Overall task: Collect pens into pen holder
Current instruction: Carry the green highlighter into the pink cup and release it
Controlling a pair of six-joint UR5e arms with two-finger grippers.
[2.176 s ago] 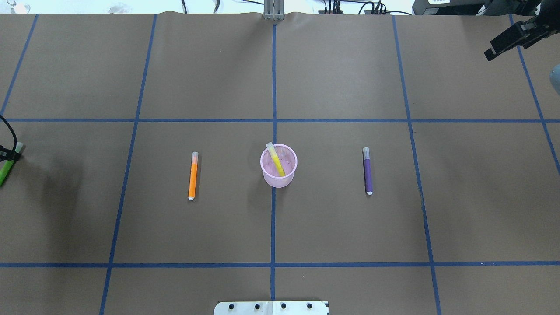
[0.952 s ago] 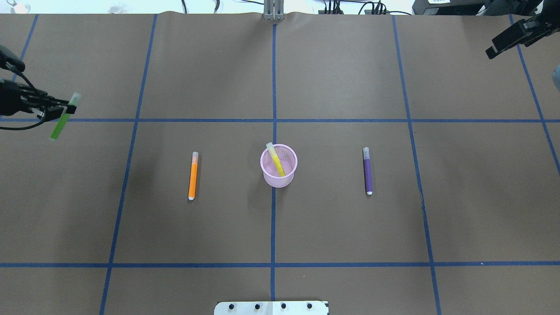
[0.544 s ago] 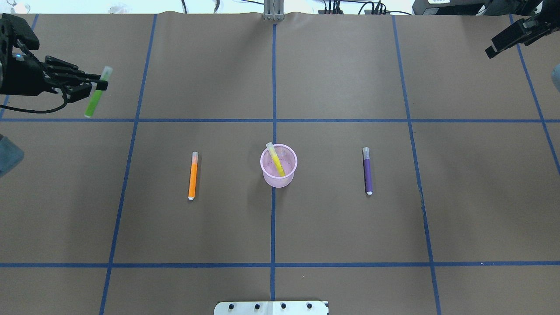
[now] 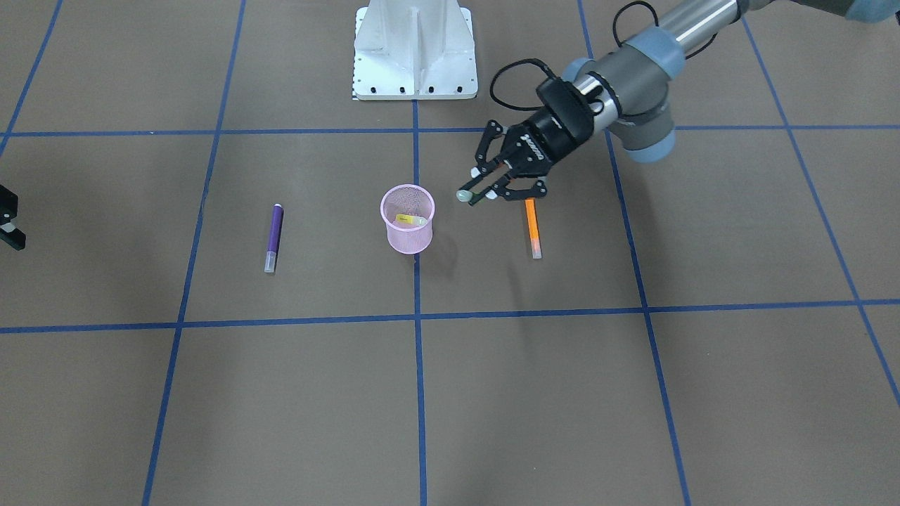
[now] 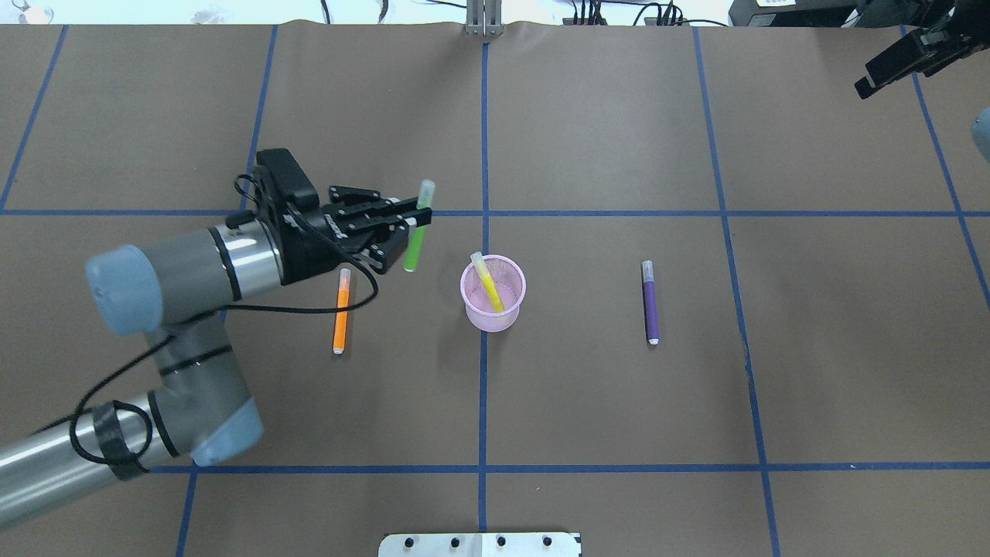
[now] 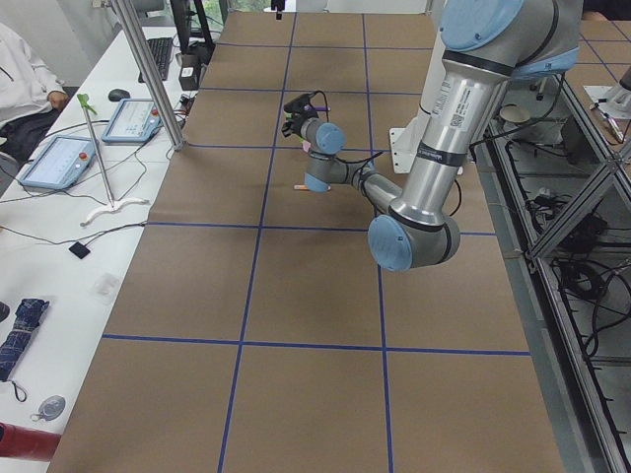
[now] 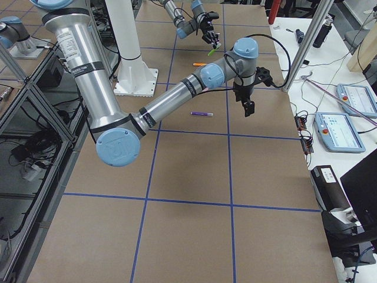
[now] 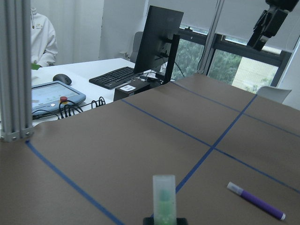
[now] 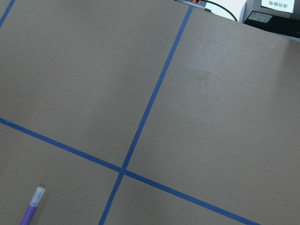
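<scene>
The pink mesh pen holder (image 5: 493, 294) stands at the table's middle, also in the front view (image 4: 408, 223). The yellow pen (image 5: 488, 283) leans inside it. My left gripper (image 5: 418, 221) is shut on the green pen (image 5: 414, 246) and holds it in the air just left of the holder; the pen's pale cap shows in the left wrist view (image 8: 164, 194). The orange pen (image 5: 340, 313) lies left of the holder, partly under my left wrist. The purple pen (image 5: 650, 303) lies to the right. My right gripper (image 5: 872, 79) is open and empty at the far right.
Blue tape lines divide the brown table cover. The robot's white base plate (image 5: 479, 545) sits at the near edge. Monitors, a keyboard and a seated person (image 8: 42, 40) are beyond the table's far end, and a metal post (image 8: 14, 75) stands there.
My left arm has carried the green pen from the table's left edge rightward, to just left of the pen holder. The right gripper has hardly moved.
</scene>
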